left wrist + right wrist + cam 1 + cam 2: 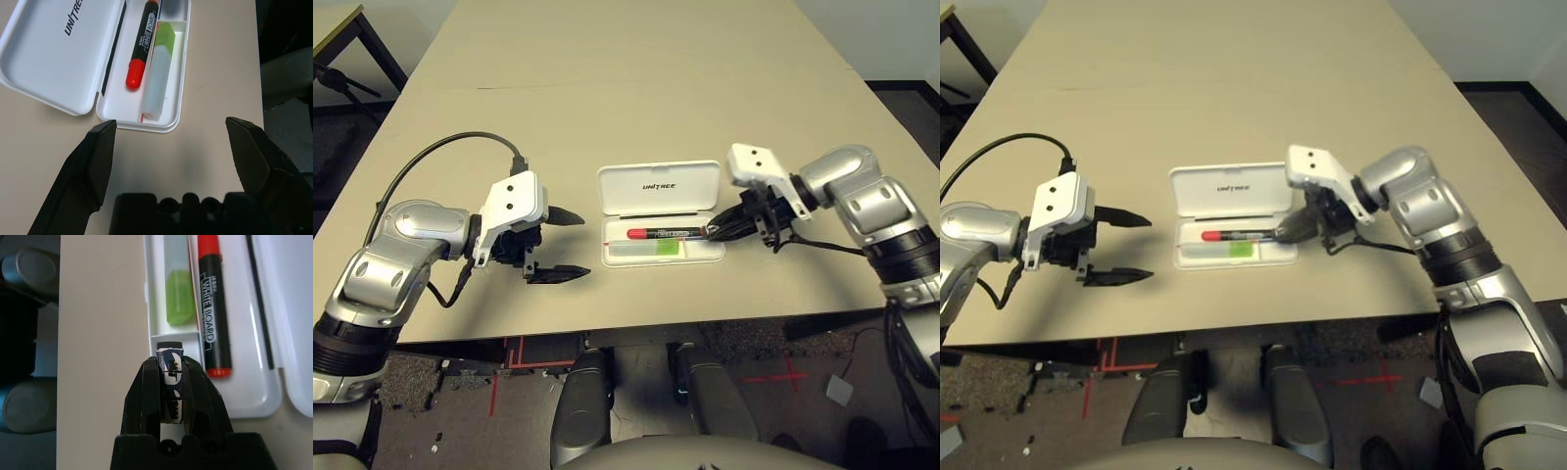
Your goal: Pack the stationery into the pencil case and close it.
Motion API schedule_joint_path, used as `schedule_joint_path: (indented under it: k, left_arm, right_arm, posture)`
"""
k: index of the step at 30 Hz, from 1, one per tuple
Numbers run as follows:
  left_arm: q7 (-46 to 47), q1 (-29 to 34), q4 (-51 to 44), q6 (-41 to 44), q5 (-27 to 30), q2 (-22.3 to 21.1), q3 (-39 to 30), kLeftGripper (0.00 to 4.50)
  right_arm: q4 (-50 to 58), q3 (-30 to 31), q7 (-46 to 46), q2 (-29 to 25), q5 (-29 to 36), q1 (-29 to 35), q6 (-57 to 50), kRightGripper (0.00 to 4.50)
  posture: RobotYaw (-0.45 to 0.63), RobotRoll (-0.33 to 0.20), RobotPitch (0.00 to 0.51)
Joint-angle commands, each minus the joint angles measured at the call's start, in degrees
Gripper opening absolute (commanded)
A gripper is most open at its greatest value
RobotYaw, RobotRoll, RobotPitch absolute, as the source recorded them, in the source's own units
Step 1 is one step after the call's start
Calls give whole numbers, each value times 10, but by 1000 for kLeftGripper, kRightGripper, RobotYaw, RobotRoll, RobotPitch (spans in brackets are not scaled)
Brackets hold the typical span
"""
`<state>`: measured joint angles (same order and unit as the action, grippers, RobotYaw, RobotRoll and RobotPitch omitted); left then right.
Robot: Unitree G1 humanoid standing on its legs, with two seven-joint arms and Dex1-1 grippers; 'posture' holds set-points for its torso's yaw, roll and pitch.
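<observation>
The right end effector (171, 382) pinches a tiny navy-and-white cylinder (169, 363) just over the near-end compartment of the open white hard-plastic pencil case (705, 255) — red marker with black label (664, 233) and light green flat stick (651, 250) lie just beyond its tips. Light, stiff and likely slippery, the cylinder looks best held across its middle. The left end effector (560, 245) hangs open over the tabletop (607, 88), the case just ahead.

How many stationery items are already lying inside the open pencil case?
2. The red marker and the light green stick lie in the pencil case; the small cylinder is held in the right gripper over its end compartment.
</observation>
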<state>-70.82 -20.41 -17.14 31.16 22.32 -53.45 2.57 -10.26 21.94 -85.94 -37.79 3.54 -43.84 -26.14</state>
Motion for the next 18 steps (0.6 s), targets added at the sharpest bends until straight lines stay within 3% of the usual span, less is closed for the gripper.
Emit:
schedule_joint_path:
  k: [1, 8, 18]
  left_arm:
    - [4, 5, -16, 10, 10, -14, -14, 4500]
    - [12, 15, -34, 17, 19, -21, -20, 4500]
    - [29, 11, -31, 11, 16, -14, -21, 4500]
  right_arm:
    - [2, 11, 14, 6, -9, 7, 19, 336]
    - [-14, 14, 25, 13, -20, 8, 53, 336]
    - [-30, 2, 4, 6, -7, -2, 68, 3942]
  posture:
    - [58, 0, 156]
    - [55, 0, 157]
    - [51, 0, 157]
